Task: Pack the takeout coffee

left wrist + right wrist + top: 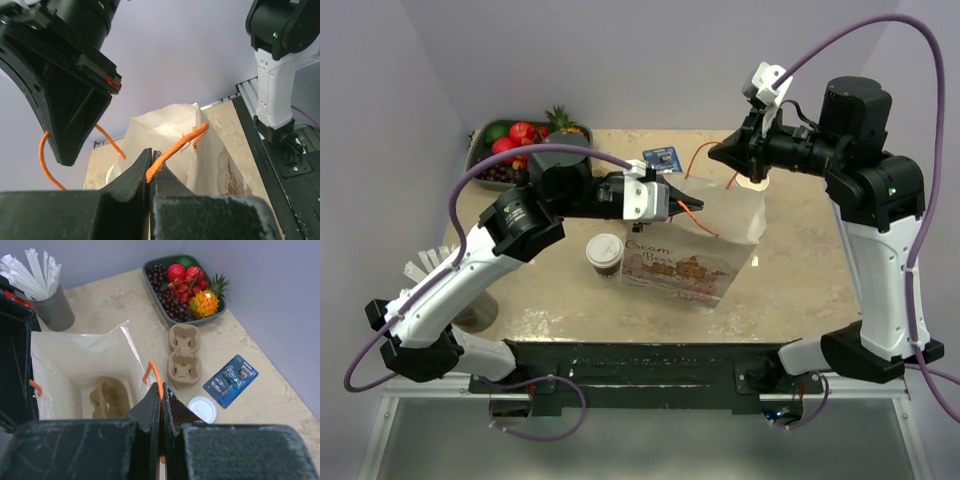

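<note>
The takeout coffee (605,252), a dark-brown cup with a white lid, stands upright on the table just left of the white paper bag (712,238). My left gripper (672,203) is shut on the bag's near orange handle (175,145), which is pinched between the jaws in the left wrist view. My right gripper (728,158) is shut on the far orange handle (154,371). Both hold the bag's mouth (75,357) open, and a pulp carrier (110,397) lies on its floor. The coffee is hidden in both wrist views.
A second pulp carrier (184,354), a blue razor pack (230,380) and a round white lid (202,409) lie behind the bag. A fruit tray (515,143) sits at the back left. A grey cup of straws (50,307) stands at the left.
</note>
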You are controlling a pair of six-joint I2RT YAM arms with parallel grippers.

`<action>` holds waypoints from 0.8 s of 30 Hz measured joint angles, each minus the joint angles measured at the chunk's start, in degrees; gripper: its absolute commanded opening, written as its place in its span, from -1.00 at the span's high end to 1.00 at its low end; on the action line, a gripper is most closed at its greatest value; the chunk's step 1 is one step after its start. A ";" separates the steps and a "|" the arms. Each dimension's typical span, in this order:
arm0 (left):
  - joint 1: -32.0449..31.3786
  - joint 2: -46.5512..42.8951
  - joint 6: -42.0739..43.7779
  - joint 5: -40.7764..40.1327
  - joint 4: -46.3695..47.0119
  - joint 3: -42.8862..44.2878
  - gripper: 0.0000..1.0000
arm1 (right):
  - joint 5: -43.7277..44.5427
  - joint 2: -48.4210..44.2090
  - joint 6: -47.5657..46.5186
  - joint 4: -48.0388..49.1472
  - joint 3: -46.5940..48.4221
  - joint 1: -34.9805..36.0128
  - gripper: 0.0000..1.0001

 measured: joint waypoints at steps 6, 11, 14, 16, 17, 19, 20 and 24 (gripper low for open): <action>0.00 -9.09 1.68 -2.73 5.73 -23.47 -0.99 | 2.67 -7.32 -3.74 4.28 -22.88 0.00 -0.69; -0.02 -13.18 1.01 -5.42 6.01 -42.66 -0.99 | 4.55 -8.72 -3.15 4.13 -37.81 0.00 -0.98; 0.00 -13.00 1.40 -6.56 5.73 -42.53 -0.99 | 5.35 -6.88 -3.10 4.55 -35.89 -0.02 -0.98; 0.00 -13.00 2.01 -7.32 6.21 -40.94 -0.99 | 5.51 -6.38 -3.17 5.51 -33.11 0.00 -0.98; -0.02 -13.00 2.43 -7.76 6.51 -40.15 -0.99 | 5.49 -6.38 -3.21 6.23 -32.04 0.00 -0.98; 0.00 -13.00 3.06 -8.28 7.39 -38.80 -0.99 | 5.46 -6.60 -3.30 7.52 -30.80 0.00 -0.98; 0.00 -13.00 3.54 -8.44 7.78 -38.36 -0.99 | 5.46 -6.62 -3.45 8.07 -30.60 0.00 -0.98; 0.00 -12.98 5.49 -8.81 8.15 -37.62 -0.91 | 6.16 -6.14 -4.44 8.63 -30.58 0.00 -0.98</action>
